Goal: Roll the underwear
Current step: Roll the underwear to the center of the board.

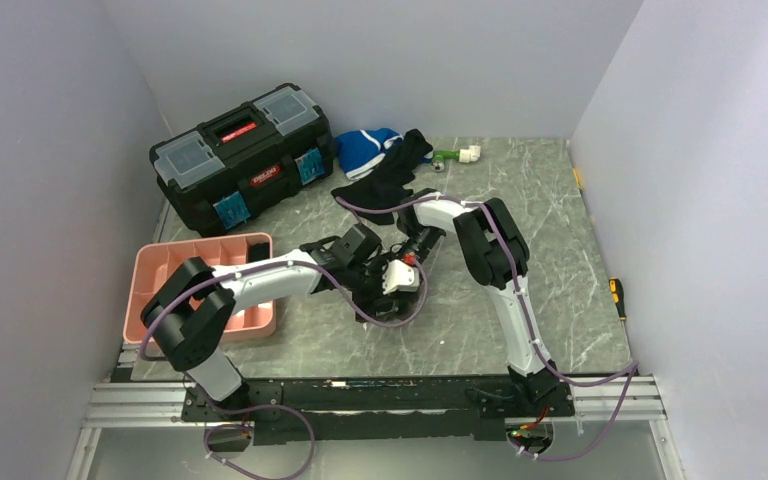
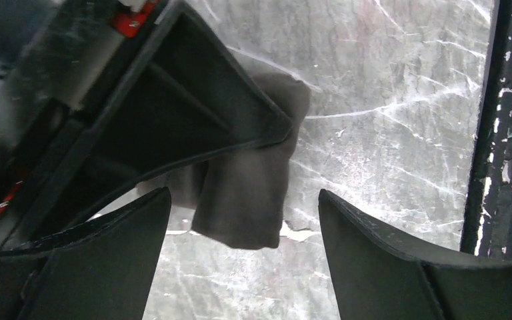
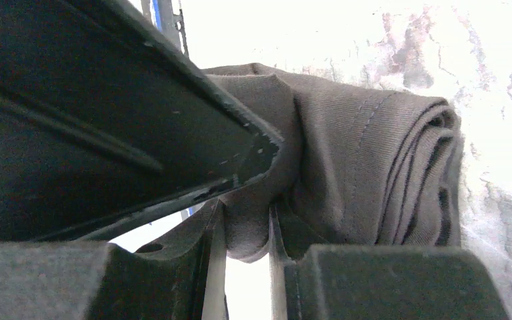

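The underwear (image 3: 373,167) is a dark grey-brown bundle, folded into several layers, held above the marble table. Its beige waistband does not show. My right gripper (image 3: 245,215) is shut on a fold at the bundle's edge. In the left wrist view the underwear (image 2: 247,200) hangs just ahead of my left gripper (image 2: 243,230), whose jaws stand wide apart with nothing touching them. One finger of the right gripper (image 2: 173,113) crosses that view. In the top view both grippers meet at mid-table, left (image 1: 388,278) and right (image 1: 418,248), and the arms hide the underwear.
A pink compartment tray (image 1: 160,262) sits at the left. A black toolbox (image 1: 245,150) stands at the back left. A blue-and-white garment (image 1: 365,150), a black garment (image 1: 390,180) and a green-and-white object (image 1: 457,154) lie at the back. A yellow-handled tool (image 1: 615,293) lies at the right edge.
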